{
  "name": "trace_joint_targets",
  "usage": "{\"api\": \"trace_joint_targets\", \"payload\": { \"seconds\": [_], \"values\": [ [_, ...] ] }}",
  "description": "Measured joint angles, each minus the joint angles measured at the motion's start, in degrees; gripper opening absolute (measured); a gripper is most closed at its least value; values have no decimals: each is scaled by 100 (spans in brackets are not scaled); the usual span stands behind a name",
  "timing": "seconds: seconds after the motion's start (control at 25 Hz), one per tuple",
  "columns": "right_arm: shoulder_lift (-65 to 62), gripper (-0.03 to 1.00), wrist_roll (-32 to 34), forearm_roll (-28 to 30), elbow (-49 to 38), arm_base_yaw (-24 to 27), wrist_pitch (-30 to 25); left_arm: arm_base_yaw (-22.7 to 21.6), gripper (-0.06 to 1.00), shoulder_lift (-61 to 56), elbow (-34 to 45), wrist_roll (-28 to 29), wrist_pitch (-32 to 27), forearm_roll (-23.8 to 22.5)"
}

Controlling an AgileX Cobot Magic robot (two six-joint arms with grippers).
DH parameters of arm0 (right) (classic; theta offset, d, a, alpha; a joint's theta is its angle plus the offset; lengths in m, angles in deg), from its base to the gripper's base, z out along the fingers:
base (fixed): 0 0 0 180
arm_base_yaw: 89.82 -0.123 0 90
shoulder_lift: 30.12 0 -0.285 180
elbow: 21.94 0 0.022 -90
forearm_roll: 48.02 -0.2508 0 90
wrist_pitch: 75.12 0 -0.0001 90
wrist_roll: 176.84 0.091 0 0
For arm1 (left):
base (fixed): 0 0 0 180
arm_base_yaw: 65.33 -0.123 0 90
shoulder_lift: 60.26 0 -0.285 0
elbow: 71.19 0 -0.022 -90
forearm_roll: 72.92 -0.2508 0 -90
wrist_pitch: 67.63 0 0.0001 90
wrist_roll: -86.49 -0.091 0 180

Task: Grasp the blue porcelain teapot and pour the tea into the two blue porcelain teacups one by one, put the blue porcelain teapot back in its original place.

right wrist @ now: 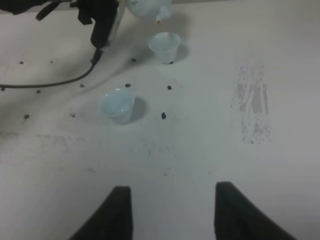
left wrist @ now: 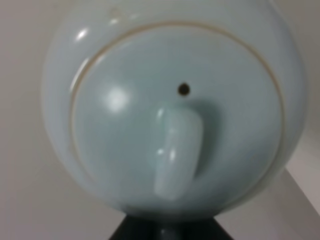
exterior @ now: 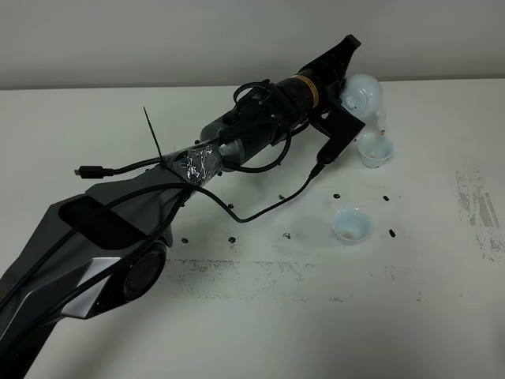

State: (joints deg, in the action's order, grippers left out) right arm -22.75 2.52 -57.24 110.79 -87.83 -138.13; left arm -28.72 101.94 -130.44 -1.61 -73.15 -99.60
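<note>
My left gripper [exterior: 348,89] reaches across to the far right and is shut on the blue porcelain teapot [exterior: 365,92]. The pot is tilted, its spout pointing down over the far teacup [exterior: 374,149]. The near teacup [exterior: 352,227] stands upright closer to the front. In the left wrist view the teapot [left wrist: 175,100] fills the frame, lid and knob facing the camera. The right wrist view shows the teapot [right wrist: 148,7], the far teacup [right wrist: 165,46] and the near teacup [right wrist: 117,105]. My right gripper [right wrist: 172,212] is open and empty, high over the table and well short of the cups.
A black cable [exterior: 268,207] trails from the left arm across the white table [exterior: 260,332] beside the cups. Small dark specks [exterior: 392,232] lie around the cups. A scuffed grey patch [exterior: 477,207] marks the table at the right.
</note>
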Motion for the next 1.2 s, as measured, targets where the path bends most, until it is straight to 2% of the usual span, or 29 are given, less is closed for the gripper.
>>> {"api": "trace_joint_targets", "payload": {
  "seconds": [0.32, 1.2],
  "values": [
    [0, 41, 0, 0, 0, 0, 0, 0, 9, 0, 0, -270, -98, -146],
    [0, 41, 0, 0, 0, 0, 0, 0, 9, 0, 0, -288, -186, -169]
  ]
}}
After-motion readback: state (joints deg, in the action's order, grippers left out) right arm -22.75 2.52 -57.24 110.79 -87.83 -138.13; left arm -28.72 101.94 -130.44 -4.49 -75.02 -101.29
